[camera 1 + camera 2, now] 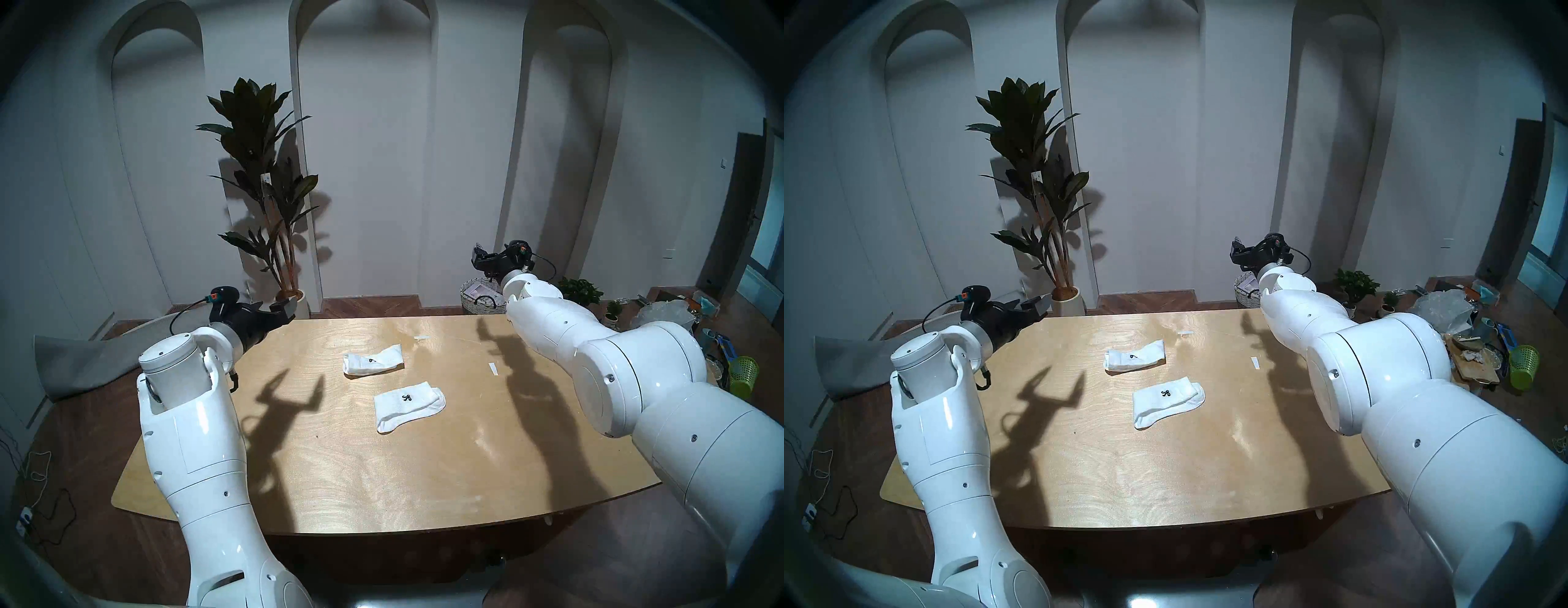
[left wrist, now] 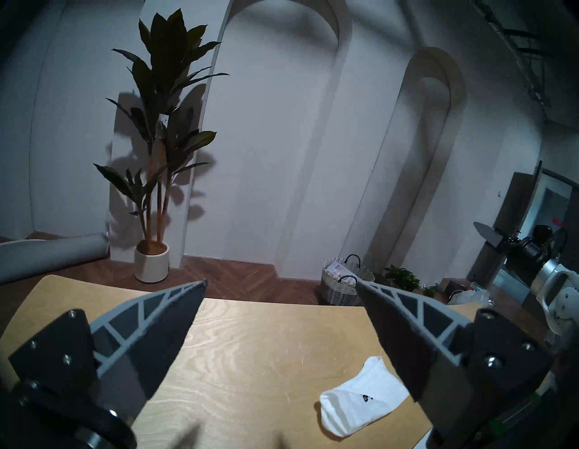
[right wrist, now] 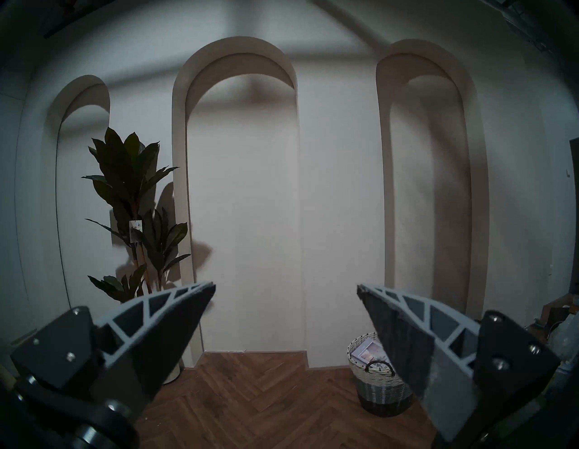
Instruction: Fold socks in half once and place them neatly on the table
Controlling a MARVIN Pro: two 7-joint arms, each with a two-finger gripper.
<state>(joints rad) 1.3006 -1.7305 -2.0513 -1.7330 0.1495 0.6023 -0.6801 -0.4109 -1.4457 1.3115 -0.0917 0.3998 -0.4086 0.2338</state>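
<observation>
You have two white ribbed socks folded in half on the large light plywood desk (image 1: 339, 479), both lying flat near its middle and apart from each other. The far sock (image 1: 373, 360) lies toward the desk's back half with its small black logo facing up; the near sock (image 1: 409, 406) lies just in front of it and slightly to your right, logo also up. In the left wrist view only one folded sock (image 2: 360, 401) shows, flat on the wood beside the right finger and clear of it.

Your left hand (image 1: 278, 313) hangs above the desk's far left corner, pointing roughly level toward the wall; its fingers (image 2: 163, 332) stand wide apart with nothing between them. Your right hand (image 1: 481, 259) is raised past the desk's far right edge, and its fingers (image 3: 169, 326) likewise stand fully spread, holding nothing, with only floor and wall beyond them.

Two small white paper strips lie on the desk: one (image 1: 421, 338) near the far edge, the other (image 1: 492, 368) toward the right side. A tall dark-leaved plant in a pale pot (image 1: 263, 170) and a woven handled basket (image 3: 376, 379) stand on the floor behind.
</observation>
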